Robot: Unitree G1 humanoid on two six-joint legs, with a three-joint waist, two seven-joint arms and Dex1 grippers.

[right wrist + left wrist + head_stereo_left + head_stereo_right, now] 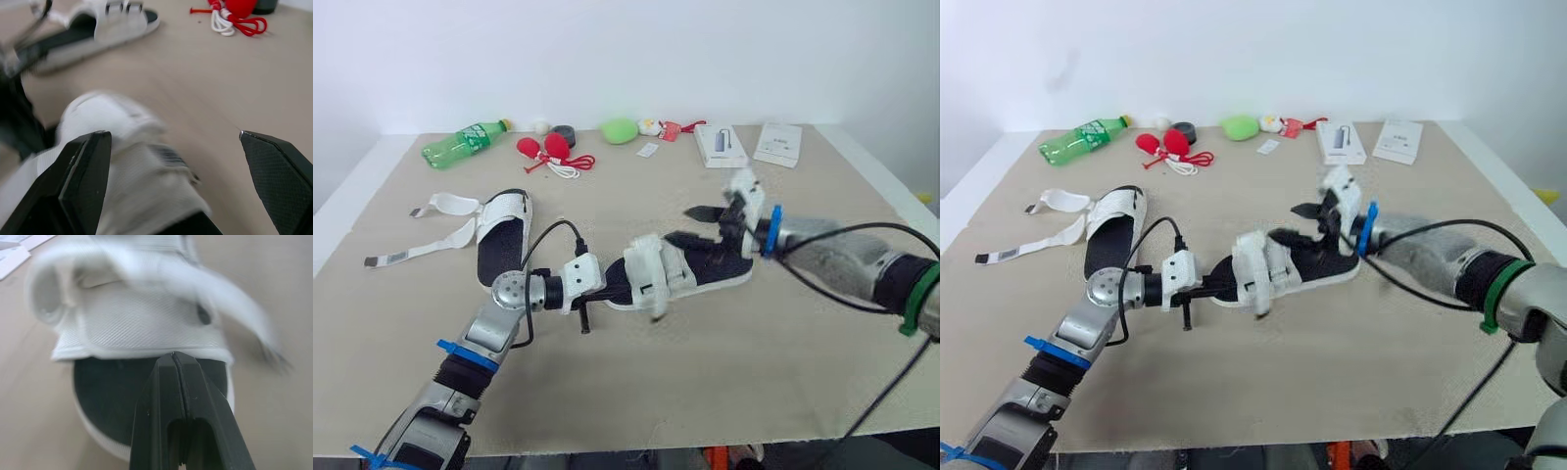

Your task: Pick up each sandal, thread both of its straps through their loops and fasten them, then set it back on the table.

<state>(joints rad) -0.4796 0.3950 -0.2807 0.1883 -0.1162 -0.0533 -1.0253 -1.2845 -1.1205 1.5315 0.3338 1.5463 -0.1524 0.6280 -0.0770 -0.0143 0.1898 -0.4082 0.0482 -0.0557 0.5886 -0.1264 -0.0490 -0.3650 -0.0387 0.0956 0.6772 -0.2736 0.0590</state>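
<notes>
One white-strapped sandal with a black footbed [690, 266] lies mid-table between my arms. My left gripper [174, 355] is shut, its tips resting over the footbed just short of the front white strap [142, 323]; nothing shows between the fingers. My right gripper [173, 133] is open at the sandal's other end, its fingers standing wide on either side of a white strap [122, 166]. A second sandal [501, 233] lies at the left of the table, its two long straps [435, 230] undone and spread out to the left.
Along the table's far edge lie a green bottle [465, 142], red balls with a red-and-white cord [553, 152], a dark roll [564, 134], a green lump [620, 130] and two white boxes [722, 144] [778, 143]. A black cable loops over my left wrist.
</notes>
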